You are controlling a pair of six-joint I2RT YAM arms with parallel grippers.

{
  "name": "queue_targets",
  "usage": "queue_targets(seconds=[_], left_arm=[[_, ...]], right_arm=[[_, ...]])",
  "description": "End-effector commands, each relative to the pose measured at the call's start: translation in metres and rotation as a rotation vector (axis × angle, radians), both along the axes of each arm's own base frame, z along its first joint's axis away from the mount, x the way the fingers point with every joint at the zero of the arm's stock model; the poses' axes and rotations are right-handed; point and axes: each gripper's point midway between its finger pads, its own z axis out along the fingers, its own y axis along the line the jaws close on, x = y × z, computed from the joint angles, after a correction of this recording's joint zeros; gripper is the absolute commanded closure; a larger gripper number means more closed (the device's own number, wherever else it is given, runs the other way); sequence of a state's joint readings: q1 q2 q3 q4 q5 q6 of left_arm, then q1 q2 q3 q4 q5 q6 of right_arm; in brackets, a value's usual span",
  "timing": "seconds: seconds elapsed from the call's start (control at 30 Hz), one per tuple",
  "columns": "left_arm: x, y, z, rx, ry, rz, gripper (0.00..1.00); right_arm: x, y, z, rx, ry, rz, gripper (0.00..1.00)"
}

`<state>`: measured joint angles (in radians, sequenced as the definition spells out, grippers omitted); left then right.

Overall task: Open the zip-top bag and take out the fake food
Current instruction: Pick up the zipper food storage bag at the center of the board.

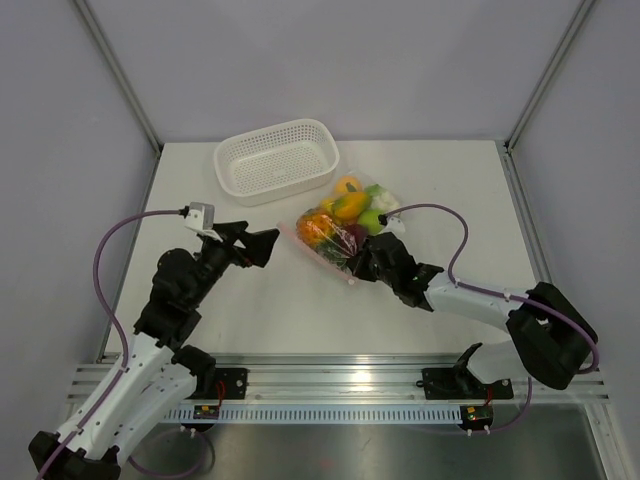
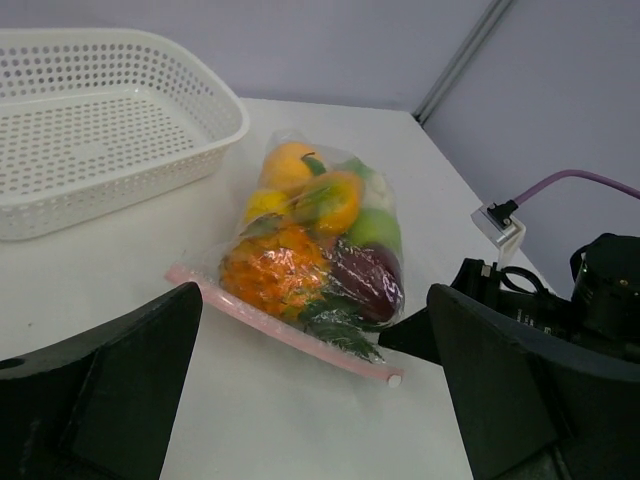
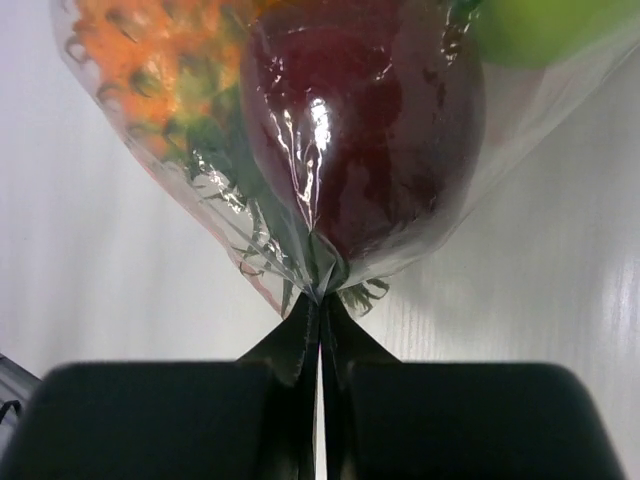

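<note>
- Two arms are sharing this scene, and we are watching the right gripper [image 3: 320, 310] doing the work. Its jaws are clenched on a gathered pleat of the zip-top bag [image 1: 345, 225], just below the dark red piece [image 3: 360, 130].
- The bag is lying flat on the table [image 1: 260, 310] just beside the white basket [image 1: 280, 188], on the basket's side facing the arm bases and toward its right end. The fake food [image 1: 350, 207] is bunching inside.
- The left gripper [image 1: 272, 247] is hovering on that same near side of the basket, toward its left end. Its jaws are spread wide and holding nothing, apart from the bag and facing the pink zip strip [image 2: 285, 330].
- We are judging the film as thin, crinkly and slippery, so a pinch of it may be sliding free under any pull.
- The plastic pieces are looking light and hard, and likely to be rolling and shifting the load.
- The stiffer zip strip, which looks sealed to us, is offering the better hold, with one lip for each gripper.
- The basket is sitting close behind the bag, so a pull toward it is risking a nudge.
- The pineapple [image 2: 272, 270] and its leaves are pressing against the strip, crowding the spot where fingers would be going.
</note>
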<state>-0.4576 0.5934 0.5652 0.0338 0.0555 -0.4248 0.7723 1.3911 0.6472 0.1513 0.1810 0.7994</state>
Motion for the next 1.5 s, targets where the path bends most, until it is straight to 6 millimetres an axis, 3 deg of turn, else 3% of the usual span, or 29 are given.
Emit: queue_targets(seconds=[0.0,0.2,0.4,0.53,0.7,0.93,1.17,1.33,1.47], left_arm=[[-0.014,-0.016,0.033,-0.015,-0.177,-0.118,0.01],[-0.017,-0.030,0.035,0.029,-0.294,-0.170,0.02],[-0.015,-0.075,0.010,0.168,-0.331,-0.286,0.02],[-0.028,-0.106,-0.006,0.236,-0.408,-0.398,0.01],[-0.029,-0.125,-0.026,0.395,-0.454,-0.408,0.01],[-0.024,-0.138,-0.047,0.586,-0.480,-0.388,0.01],[-0.016,-0.146,-0.060,0.805,-0.541,-0.287,0.05],[-0.013,-0.155,-0.062,0.902,-0.555,-0.256,0.17],[-0.007,-0.149,-0.063,1.020,-0.581,-0.117,0.29]], right_arm=[[0.009,0.003,0.051,0.053,-0.103,-0.016,1.00],[0.006,-0.002,0.073,0.057,-0.112,-0.017,1.00],[0.005,-0.008,0.084,0.059,-0.102,-0.006,1.00],[0.013,-0.021,0.091,0.084,-0.089,-0.017,1.00],[0.010,-0.032,0.104,0.125,-0.099,-0.003,1.00],[0.009,-0.041,0.113,0.137,-0.106,0.004,1.00],[0.000,-0.034,0.120,0.139,-0.099,0.085,1.00],[-0.004,-0.034,0.125,0.137,-0.108,0.111,1.00],[-0.007,-0.031,0.126,0.145,-0.107,0.136,1.00]])
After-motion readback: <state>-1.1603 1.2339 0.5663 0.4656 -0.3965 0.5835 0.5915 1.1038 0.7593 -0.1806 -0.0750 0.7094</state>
